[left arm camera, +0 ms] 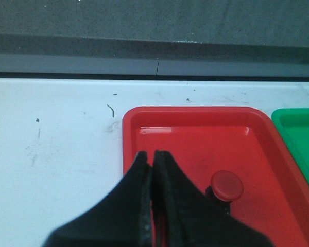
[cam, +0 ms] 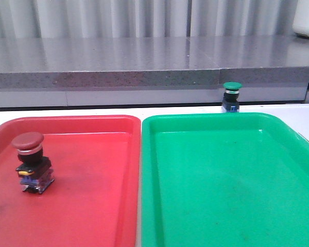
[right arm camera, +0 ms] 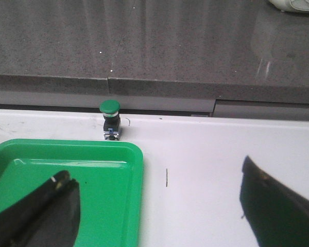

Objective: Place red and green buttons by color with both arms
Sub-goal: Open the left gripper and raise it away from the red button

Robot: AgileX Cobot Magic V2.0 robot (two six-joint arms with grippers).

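The red button [cam: 29, 142] stands upright in the red tray [cam: 92, 206], near its left side. It also shows in the left wrist view [left arm camera: 227, 186]. My left gripper [left arm camera: 153, 155] is shut and empty, above the red tray's left rim, beside the red button and apart from it. The green button [cam: 232, 96] stands upright on the white table behind the green tray [cam: 221, 195], at the foot of the grey ledge. It shows in the right wrist view [right arm camera: 110, 119] too. My right gripper [right arm camera: 157, 175] is open wide and empty, above the green tray's right rim, well short of the green button.
A grey stone ledge [cam: 144, 62] runs along the back of the white table [left arm camera: 56, 154]. A white object [cam: 306, 20] stands on the ledge at the far right. The two trays lie side by side, nearly touching.
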